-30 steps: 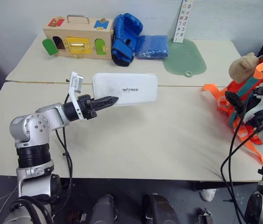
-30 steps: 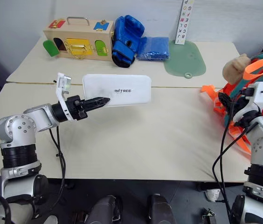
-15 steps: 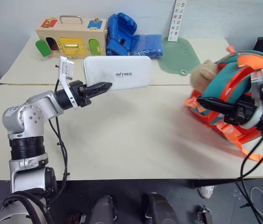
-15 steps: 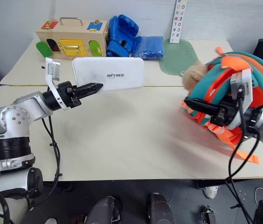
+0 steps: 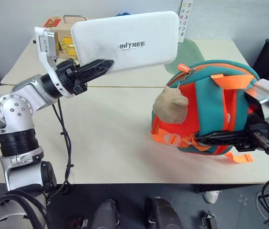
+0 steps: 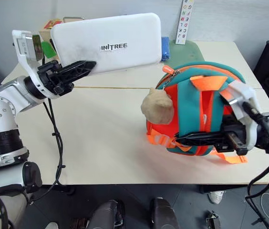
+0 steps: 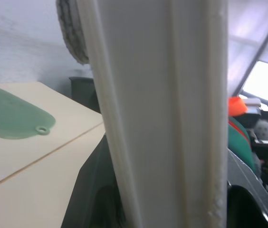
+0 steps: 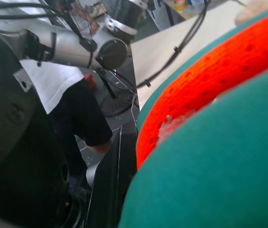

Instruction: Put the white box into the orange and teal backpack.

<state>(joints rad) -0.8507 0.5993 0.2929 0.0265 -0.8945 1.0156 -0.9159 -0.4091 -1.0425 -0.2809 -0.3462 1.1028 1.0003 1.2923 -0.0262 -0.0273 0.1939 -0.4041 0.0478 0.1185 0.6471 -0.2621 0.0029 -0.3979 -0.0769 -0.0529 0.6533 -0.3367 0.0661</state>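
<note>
Your left pincer (image 5: 94, 69) grips the stiff, seemingly light flat white box (image 5: 125, 40) upper left by one edge, so expect droop, while your right pincer (image 5: 211, 138), closed, pinches the soft orange and teal fabric backpack (image 5: 206, 100) at right.

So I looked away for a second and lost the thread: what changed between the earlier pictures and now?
The left gripper, holding the white box throughout, lifted it higher above the table. The right gripper closed on the orange and teal backpack and dragged it from the table's right edge toward the middle. The wooden box stayed where it was.
</note>
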